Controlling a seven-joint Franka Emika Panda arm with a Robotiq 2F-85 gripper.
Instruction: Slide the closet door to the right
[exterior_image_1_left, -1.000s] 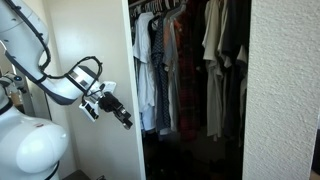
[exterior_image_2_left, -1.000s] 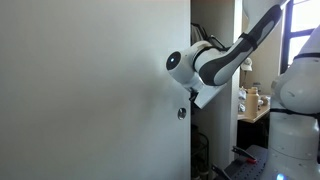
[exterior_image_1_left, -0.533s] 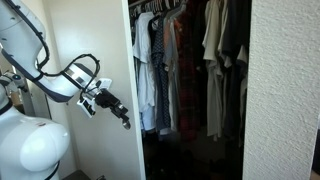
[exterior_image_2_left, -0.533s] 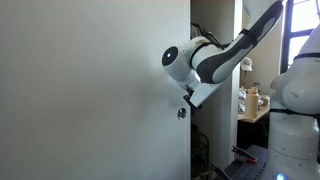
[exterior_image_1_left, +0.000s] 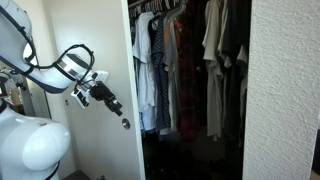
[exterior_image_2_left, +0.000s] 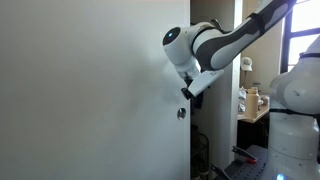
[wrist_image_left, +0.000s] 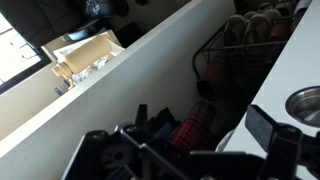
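in an exterior view your one gripper (exterior_image_1_left: 115, 108) hung just up and left of the single round pull (exterior_image_1_left: 124, 124) on the one white closet door (exterior_image_1_left: 100, 40), apart from it. hanging clothes (exterior_image_1_left: 190, 60) filled the open closet beside the door. in an exterior view the gripper (exterior_image_2_left: 186, 93) sat at the door's (exterior_image_2_left: 90, 90) edge, above the pull (exterior_image_2_left: 181, 113). in the wrist view the pull (wrist_image_left: 305, 103) showed at the right, on the door (wrist_image_left: 285, 70). you had the gripper released.

No lettering, label or number can be read anywhere (all three views checked).
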